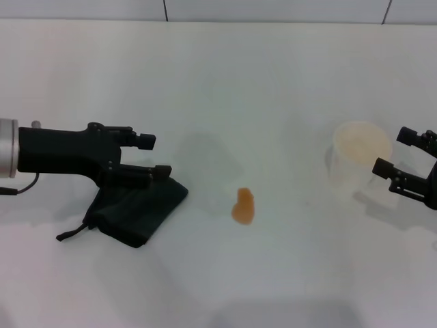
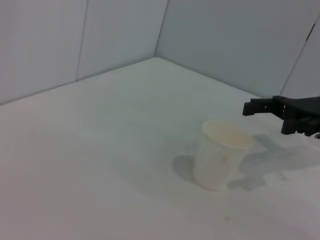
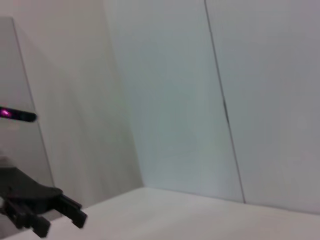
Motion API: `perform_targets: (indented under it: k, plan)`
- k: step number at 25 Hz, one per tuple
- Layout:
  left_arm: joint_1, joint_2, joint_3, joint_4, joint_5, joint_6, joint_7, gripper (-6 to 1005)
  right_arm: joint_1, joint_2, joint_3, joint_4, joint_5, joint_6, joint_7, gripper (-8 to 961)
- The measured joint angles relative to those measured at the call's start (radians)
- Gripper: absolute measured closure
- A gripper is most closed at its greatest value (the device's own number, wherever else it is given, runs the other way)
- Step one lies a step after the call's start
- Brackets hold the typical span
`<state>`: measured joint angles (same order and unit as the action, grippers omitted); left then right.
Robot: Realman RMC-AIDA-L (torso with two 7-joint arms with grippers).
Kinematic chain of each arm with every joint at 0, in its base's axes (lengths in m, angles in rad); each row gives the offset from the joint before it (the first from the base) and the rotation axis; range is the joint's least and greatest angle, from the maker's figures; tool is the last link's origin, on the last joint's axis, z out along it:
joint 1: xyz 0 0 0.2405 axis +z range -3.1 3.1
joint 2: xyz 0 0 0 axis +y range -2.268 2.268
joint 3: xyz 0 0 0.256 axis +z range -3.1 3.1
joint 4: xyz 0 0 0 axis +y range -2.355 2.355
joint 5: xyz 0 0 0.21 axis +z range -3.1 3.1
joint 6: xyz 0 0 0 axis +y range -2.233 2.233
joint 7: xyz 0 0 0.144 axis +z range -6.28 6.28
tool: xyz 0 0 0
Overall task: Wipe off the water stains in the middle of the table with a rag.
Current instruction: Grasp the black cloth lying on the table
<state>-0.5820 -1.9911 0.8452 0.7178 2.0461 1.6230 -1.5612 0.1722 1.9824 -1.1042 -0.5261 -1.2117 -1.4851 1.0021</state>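
The rag lies on the near left of the table beneath the left gripper, jaws apart, with the orange stain beside it; farther right the open right gripper nearly touches a paper cup, which stands upright.

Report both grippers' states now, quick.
Left gripper: open, fingers above the rag, not gripping it.
Right gripper: open, empty, beside the paper cup.

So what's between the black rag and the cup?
The orange water stain sits between the rag and the cup on the table, in the head view.
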Motion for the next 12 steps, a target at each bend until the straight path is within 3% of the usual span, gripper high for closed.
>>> perform_targets:
  k: [5, 12]
  plan:
    - [-0.001, -0.003, 0.000, 0.000, 0.000, -0.004, 0.000, 229, 0.000, -0.003, -0.002, -0.040, -0.007, -0.041, 0.022, 104]
    - [-0.004, -0.003, 0.000, 0.000, 0.000, -0.005, -0.002, 230, 0.017, 0.006, -0.001, -0.141, -0.150, -0.035, 0.099, 105]
